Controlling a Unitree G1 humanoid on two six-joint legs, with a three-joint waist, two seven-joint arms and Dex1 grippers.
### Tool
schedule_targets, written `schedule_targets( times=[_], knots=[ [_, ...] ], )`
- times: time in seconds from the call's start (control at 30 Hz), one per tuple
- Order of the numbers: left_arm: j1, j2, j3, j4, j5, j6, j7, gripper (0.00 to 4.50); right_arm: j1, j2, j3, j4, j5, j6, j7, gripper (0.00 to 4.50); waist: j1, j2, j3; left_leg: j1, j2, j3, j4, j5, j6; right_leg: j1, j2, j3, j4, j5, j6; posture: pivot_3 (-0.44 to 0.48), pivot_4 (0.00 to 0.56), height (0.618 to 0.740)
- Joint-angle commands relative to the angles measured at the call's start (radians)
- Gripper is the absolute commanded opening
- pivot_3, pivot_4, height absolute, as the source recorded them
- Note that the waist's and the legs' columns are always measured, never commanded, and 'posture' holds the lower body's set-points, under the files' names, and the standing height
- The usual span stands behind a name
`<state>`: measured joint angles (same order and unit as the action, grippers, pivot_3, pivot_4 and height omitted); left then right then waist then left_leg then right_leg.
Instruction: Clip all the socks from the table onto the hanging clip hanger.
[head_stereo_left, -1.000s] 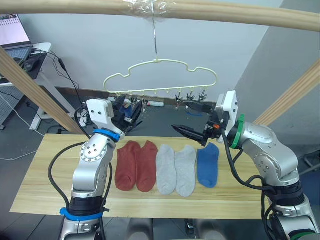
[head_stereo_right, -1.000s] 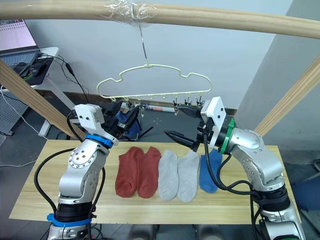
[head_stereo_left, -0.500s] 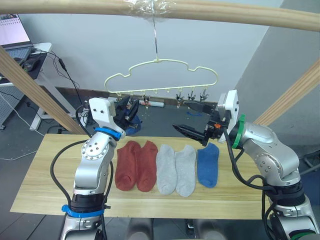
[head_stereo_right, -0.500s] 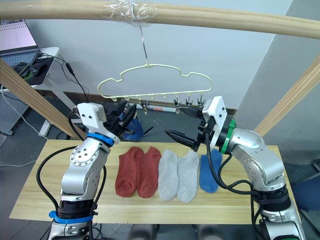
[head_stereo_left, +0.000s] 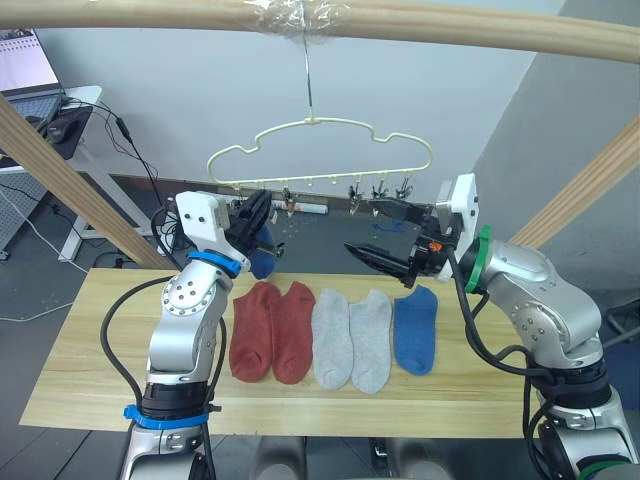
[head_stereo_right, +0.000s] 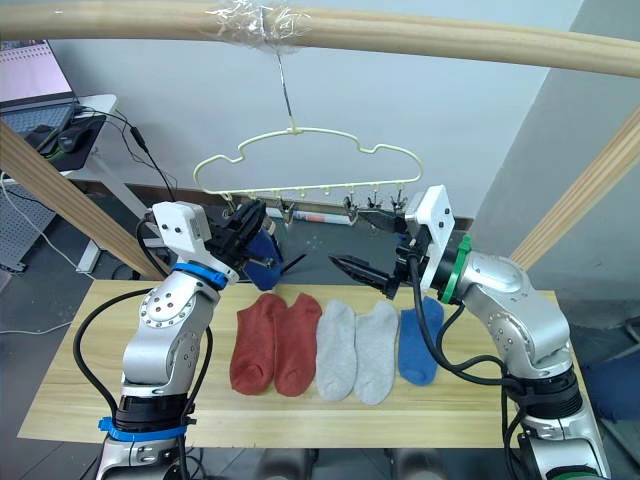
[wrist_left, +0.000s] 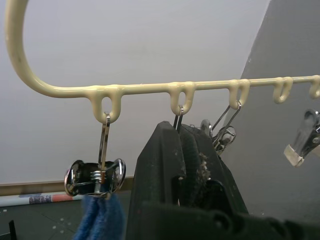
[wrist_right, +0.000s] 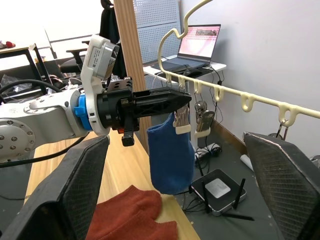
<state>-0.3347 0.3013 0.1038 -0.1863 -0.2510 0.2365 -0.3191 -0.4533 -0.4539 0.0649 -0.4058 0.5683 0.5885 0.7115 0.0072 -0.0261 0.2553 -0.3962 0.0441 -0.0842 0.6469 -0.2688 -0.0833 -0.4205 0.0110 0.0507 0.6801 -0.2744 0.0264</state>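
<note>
Raised left pincer (wrist_right: 182, 102), blue sock (wrist_right: 170, 152) clipped

I see five short ankle socks flat in a row on the pale plank surface (head_stereo_left: 80, 360): two rust-red (head_stereo_left: 272, 330), two light grey (head_stereo_left: 351, 338), one blue (head_stereo_left: 416, 330). Another blue sock (wrist_right: 171, 152) hangs clipped on the pale-yellow wire clip hanger (head_stereo_left: 320, 152).

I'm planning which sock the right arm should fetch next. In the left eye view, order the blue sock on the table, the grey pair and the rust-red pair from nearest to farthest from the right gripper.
1. The blue sock on the table, just below the right gripper.
2. The grey pair, in the middle of the row.
3. The rust-red pair, at the row's left end, by the left arm.
</note>
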Motion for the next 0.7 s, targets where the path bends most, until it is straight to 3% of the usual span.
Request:
schedule_targets(
  times=[0.03,0.23,0.47,0.57,0.7],
  knots=[
    [0.008,0.016,0.032,-0.054,-0.076,0.079,-0.031,0.02,0.09,-0.032,0.039,0.078,-0.128,-0.046,-0.047,4.5,0.0,0.0,0.0,0.0,0.0,0.0,0.0,0.0,0.0,0.0,0.0,0.0,0.0,0.0,0.0,0.099,0.251,0.74],
    [0.007,0.097,0.114,-0.071,-0.22,0.223,-0.102,0.02,0.124,-0.019,0.092,0.374,-0.35,-0.074,-0.199,4.5,-0.009,0.0,0.0,0.002,0.0,0.001,0.0,0.001,-0.002,0.0,0.0,0.001,0.001,0.001,-0.001,0.099,0.251,0.74],
    [0.009,0.144,0.128,-0.063,-0.249,0.255,-0.13,0.02,0.058,0.077,0.027,0.615,-0.374,0.002,-0.3,4.5,-0.013,0.0,0.0,0.004,0.001,0.003,-0.001,0.003,-0.004,0.0,0.003,0.005,0.002,0.001,-0.002,0.107,0.246,0.74],
    [0.005,0.148,0.129,-0.058,-0.248,0.254,-0.132,0.02,0.045,0.103,0.02,0.632,-0.371,0.053,-0.313,4.5,-0.012,0.0,0.0,0.004,0.001,0.004,-0.001,0.003,-0.004,0.0,0.002,0.006,0.001,0.001,-0.002,0.107,0.246,0.74],
    [0.017,0.151,0.132,-0.085,-0.254,0.266,-0.127,0.02,0.11,0.08,0.014,0.477,-0.382,0.164,-0.341,4.5,-0.01,0.0,0.0,0.004,0.001,0.005,-0.001,0.003,-0.004,0.0,0.002,0.008,0.001,0.001,-0.002,0.124,0.246,0.74]
  ],
)
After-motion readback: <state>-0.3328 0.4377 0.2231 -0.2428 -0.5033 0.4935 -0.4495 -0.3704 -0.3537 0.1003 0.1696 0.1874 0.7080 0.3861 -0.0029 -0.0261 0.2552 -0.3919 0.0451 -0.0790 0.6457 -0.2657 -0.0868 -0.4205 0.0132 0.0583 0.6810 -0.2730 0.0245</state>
